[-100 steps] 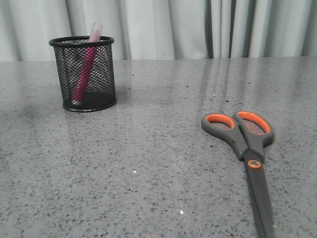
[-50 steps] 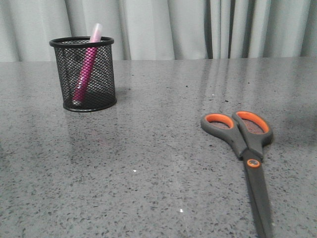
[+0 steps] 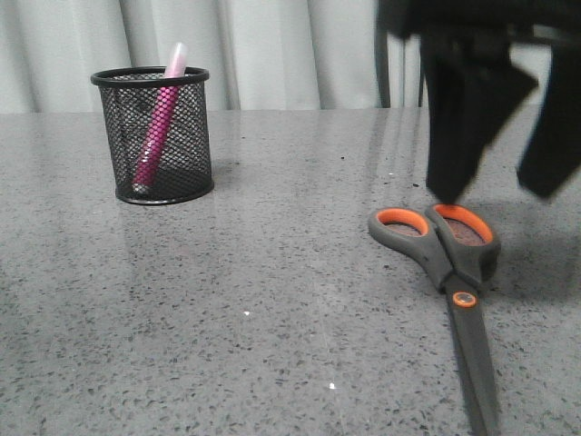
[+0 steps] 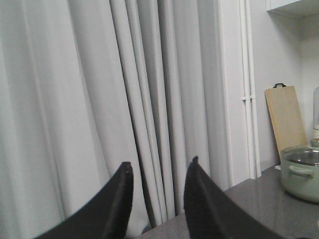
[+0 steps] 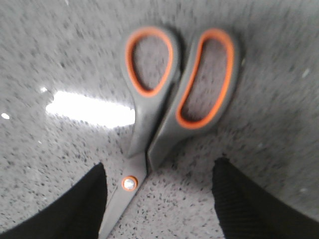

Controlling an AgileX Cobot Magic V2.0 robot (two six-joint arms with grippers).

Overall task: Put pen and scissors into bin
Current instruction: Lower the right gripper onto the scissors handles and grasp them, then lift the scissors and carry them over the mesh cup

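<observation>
Scissors (image 3: 451, 272) with dark grey handles, orange-lined loops and an orange pivot screw lie flat on the speckled grey worktop (image 3: 272, 300) at the lower right of the front view, loops toward the back and long blades running to the bottom edge. They lie apart from everything else, so I judge they are the one thing not yet put away. The slim magenta pen (image 3: 159, 113) already leans inside the small black wire-mesh bin (image 3: 154, 136) at the upper left, its pale cap rising over the rim — that part of the task looks done.

The right pincer (image 3: 495, 186) hangs just above the handle loops at the upper right of the front view, its two dark fingers spread wide. In the right wrist view the fingers (image 5: 75, 209) stand at either side of the scissors near the pivot, with nothing between them; this placement suggests a grasp at the neck is being prepared. The left pincer (image 4: 158, 172) is raised toward a pale curtain (image 4: 75, 99), parted and empty, probably kept out of the way.

No brand, label or writing can be read on any object.
</observation>
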